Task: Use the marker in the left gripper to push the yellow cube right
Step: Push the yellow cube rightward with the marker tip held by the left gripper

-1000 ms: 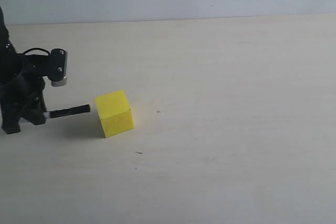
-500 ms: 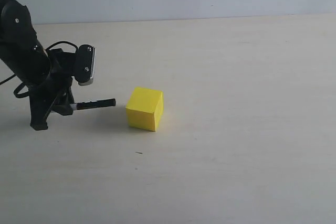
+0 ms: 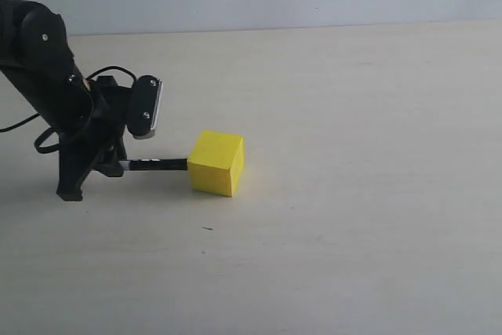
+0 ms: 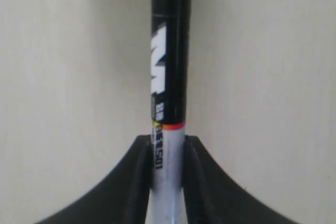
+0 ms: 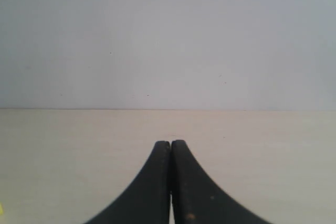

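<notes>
Reads as the contact stage of the push, with plenty of pale table (image 3: 353,217) lying to the right. Can place the yellow cube (image 3: 217,162) left of table centre, flat on the surface, a vertical edge turned toward the camera. Next: drive straight right, keeping the marker (image 3: 157,165) level and aimed mid-face. Hitting off-centre would likely spin the cube instead of sliding it. Worth watching for the barrel slipping back through the grip under load.

Got the left arm (image 3: 47,60) bent down low at the left of the exterior view, black, silver-edged attachment (image 3: 147,107) at its wrist. Seeing the right gripper (image 5: 170,148) with pads pressed together on nothing, facing the wall. Found the left gripper (image 3: 118,166) near the cube's left side, low over the tabletop, clamped on the marker. Confirmed in the left wrist view: fingers (image 4: 139,177) pinching the white barrel from both sides, no gap showing. Holding it about level, pointed right, black end at the cube's left face. Touching or a hair short; can't resolve that here. No cube in the left wrist view.
</notes>
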